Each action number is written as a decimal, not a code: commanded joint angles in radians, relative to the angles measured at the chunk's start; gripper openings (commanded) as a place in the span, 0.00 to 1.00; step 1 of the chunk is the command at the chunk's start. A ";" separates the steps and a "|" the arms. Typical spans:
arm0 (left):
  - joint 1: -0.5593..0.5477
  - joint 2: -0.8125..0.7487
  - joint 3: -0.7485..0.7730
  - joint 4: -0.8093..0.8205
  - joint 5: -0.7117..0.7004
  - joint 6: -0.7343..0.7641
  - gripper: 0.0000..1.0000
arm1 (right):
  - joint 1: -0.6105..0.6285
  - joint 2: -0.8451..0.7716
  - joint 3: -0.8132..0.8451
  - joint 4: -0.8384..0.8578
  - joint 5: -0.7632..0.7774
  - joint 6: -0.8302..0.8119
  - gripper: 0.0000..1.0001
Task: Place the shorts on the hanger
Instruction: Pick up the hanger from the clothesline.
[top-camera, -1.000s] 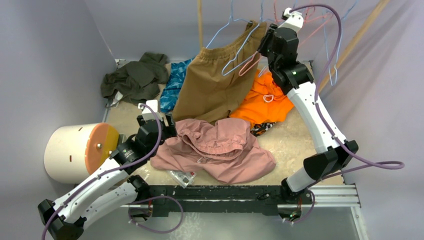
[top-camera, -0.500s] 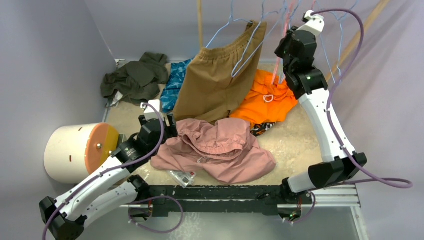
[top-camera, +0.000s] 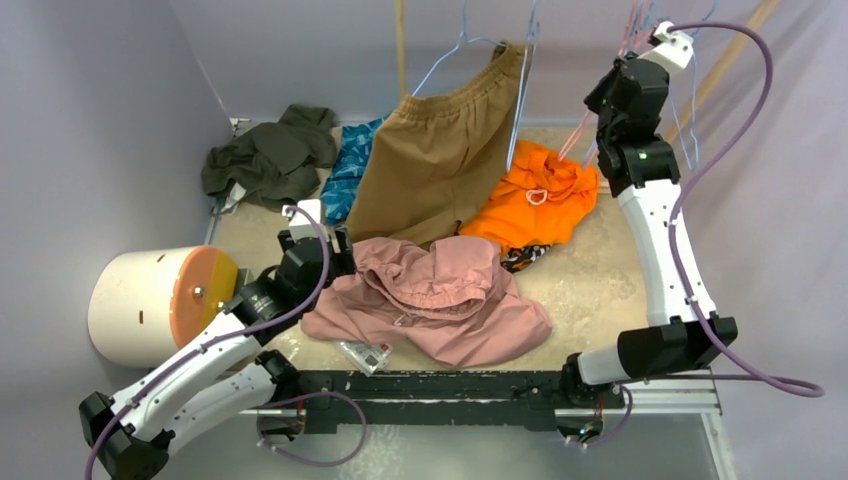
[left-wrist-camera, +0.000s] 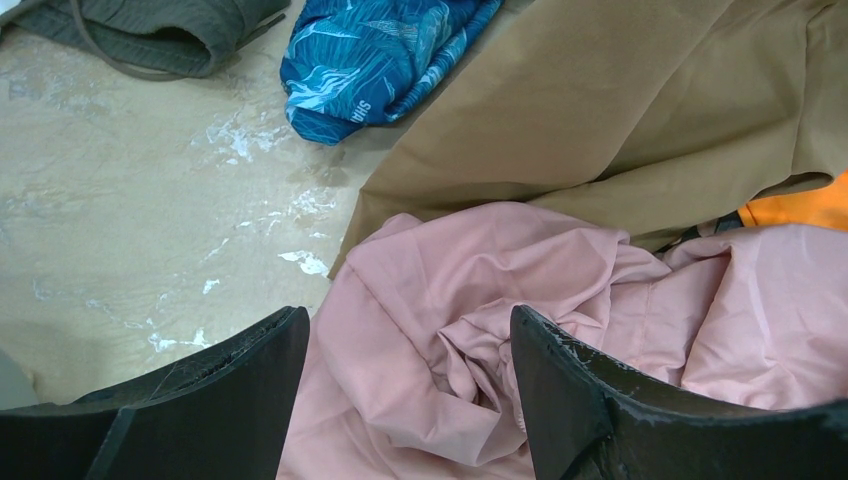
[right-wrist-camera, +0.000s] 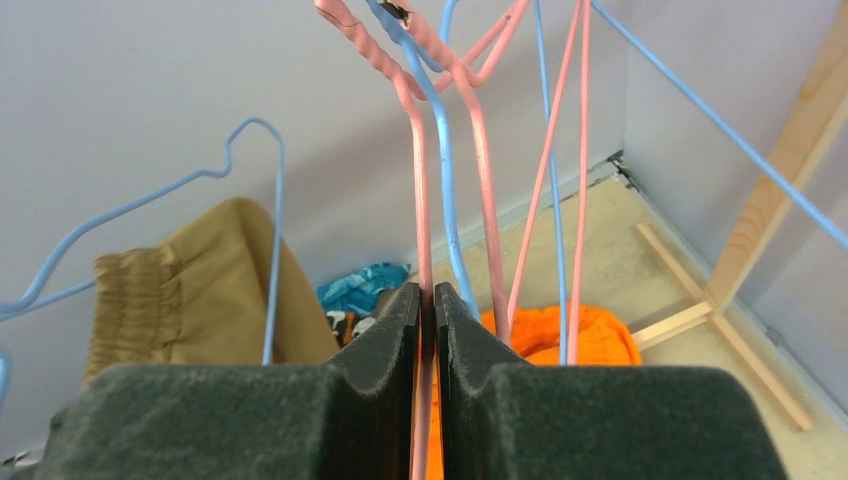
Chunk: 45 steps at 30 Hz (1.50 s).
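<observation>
The dusty-pink shorts (top-camera: 440, 290) lie crumpled on the table's near middle. My left gripper (top-camera: 335, 255) hovers open just over their left edge, with folds of the shorts (left-wrist-camera: 470, 290) showing between its spread fingers (left-wrist-camera: 405, 320). My right gripper (top-camera: 598, 100) is raised high at the back right, among a bunch of hanging wire hangers. In the right wrist view it (right-wrist-camera: 427, 290) is shut on a pink hanger wire (right-wrist-camera: 420, 180). A light-blue hanger (right-wrist-camera: 444, 190) runs just behind its right finger, not in the grip. Another light-blue hanger (top-camera: 520, 100) dangles edge-on beside the tan shorts.
Tan-brown shorts (top-camera: 430, 160) hang at the back on a blue hanger (top-camera: 455, 45). An orange garment (top-camera: 535, 195), a blue patterned cloth (top-camera: 350, 170) and a dark green garment (top-camera: 265, 155) lie behind. A white drum with an orange face (top-camera: 160, 300) stands left. Wooden rods (top-camera: 400, 45) lean at the back.
My right arm has swung right, carrying the pink hanger, and its jaws have closed tighter on the wire. The blue hanger swung to hang edge-on. The left arm has not moved.
</observation>
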 joint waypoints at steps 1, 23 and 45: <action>0.006 0.001 0.025 0.045 -0.012 0.012 0.73 | -0.055 -0.038 -0.008 0.038 -0.013 0.020 0.11; 0.006 0.009 0.027 0.042 -0.009 0.010 0.73 | -0.134 -0.157 -0.026 0.017 -0.168 0.043 0.64; 0.009 0.032 0.029 0.042 -0.013 0.013 0.73 | 0.189 -0.232 -0.025 0.000 -0.445 0.020 0.69</action>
